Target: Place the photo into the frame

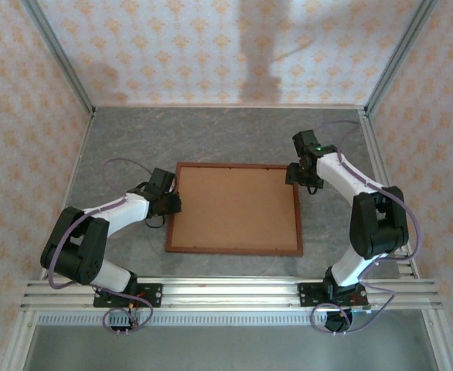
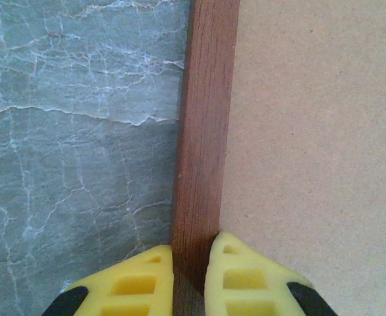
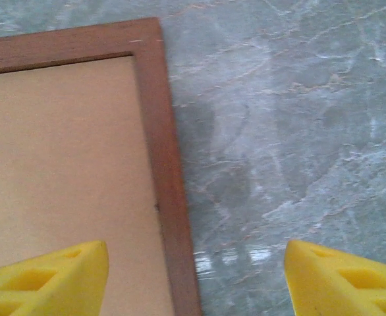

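Frame (image 1: 234, 251) lies flat mid-table, brown board (image 1: 234, 207) inside. Left gripper (image 2: 192, 276) pinches its left rail. Right gripper (image 3: 196, 253) is wide open astride the right rail, empty. Risk: a one-sided lift tilts the frame and the board slides out.

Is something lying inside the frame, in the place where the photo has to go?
Yes. A plain brown board fills the opening of the frame, reaching the moulding on every side in the top view. What lies under the board cannot be told.
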`<action>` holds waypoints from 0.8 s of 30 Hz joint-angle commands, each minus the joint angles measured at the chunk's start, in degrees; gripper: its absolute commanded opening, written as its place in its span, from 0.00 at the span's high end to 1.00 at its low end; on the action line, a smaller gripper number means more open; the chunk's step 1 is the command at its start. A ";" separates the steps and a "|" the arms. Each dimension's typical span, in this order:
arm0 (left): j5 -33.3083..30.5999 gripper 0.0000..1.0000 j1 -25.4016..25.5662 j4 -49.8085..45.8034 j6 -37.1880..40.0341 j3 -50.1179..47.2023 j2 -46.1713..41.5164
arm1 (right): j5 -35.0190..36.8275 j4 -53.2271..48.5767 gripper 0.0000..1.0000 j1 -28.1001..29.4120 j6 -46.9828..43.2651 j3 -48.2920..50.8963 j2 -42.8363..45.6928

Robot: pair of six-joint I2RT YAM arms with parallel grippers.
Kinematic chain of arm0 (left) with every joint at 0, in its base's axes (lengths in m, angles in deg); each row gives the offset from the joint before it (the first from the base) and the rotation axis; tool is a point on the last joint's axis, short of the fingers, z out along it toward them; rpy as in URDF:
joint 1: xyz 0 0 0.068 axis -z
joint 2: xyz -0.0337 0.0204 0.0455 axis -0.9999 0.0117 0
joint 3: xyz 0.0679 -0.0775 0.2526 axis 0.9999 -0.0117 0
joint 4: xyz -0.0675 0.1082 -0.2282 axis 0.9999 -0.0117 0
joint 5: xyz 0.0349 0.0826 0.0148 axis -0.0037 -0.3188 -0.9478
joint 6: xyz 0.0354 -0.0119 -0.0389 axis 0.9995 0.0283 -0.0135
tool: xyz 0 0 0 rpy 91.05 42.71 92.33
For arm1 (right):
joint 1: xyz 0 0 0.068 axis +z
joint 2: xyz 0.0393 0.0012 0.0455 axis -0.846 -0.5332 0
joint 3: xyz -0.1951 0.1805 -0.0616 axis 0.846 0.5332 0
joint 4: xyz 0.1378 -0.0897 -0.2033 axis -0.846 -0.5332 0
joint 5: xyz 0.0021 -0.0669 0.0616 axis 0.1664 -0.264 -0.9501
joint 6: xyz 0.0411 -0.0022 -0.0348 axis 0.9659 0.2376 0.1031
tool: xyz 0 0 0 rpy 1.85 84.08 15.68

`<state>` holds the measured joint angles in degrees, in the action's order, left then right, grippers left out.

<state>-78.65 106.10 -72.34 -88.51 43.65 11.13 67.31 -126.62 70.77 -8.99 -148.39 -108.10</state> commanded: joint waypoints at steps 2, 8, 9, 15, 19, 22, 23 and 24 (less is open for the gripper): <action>1.61 0.87 0.53 -3.38 -0.86 -0.93 2.50 | 0.42 -1.73 0.32 -0.47 -0.78 -0.66 -3.03; 1.62 0.87 0.54 -3.28 -0.80 -0.94 2.67 | 2.17 -2.05 0.36 -0.52 -1.13 -1.12 -5.74; 1.64 0.87 0.54 -3.22 -0.78 -0.95 2.76 | 2.17 -1.93 0.36 -0.56 -1.14 -1.20 -6.13; 1.93 0.87 0.54 -2.99 -0.64 -1.00 3.03 | 2.06 -1.30 0.38 -0.53 -1.63 -2.16 -8.47; 1.89 0.87 0.54 -2.89 -0.67 -1.13 3.03 | 2.22 -0.96 0.39 -0.53 -1.67 -2.23 -9.33; 2.01 0.87 0.54 -2.81 -0.70 -1.11 3.05 | 0.88 -0.18 0.40 -0.53 -1.58 -2.04 -10.00; 2.05 0.87 0.54 -2.77 -0.69 -1.14 3.12 | 0.33 0.09 0.41 -0.54 -1.53 -1.97 -10.30; 2.06 0.87 0.47 -2.76 -0.66 -1.11 3.12 | -0.24 0.38 0.41 -0.54 -1.46 -2.00 -10.55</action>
<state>-78.63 106.10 -72.34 -88.49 43.65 11.28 67.02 -126.60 70.14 -10.02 -149.42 -117.12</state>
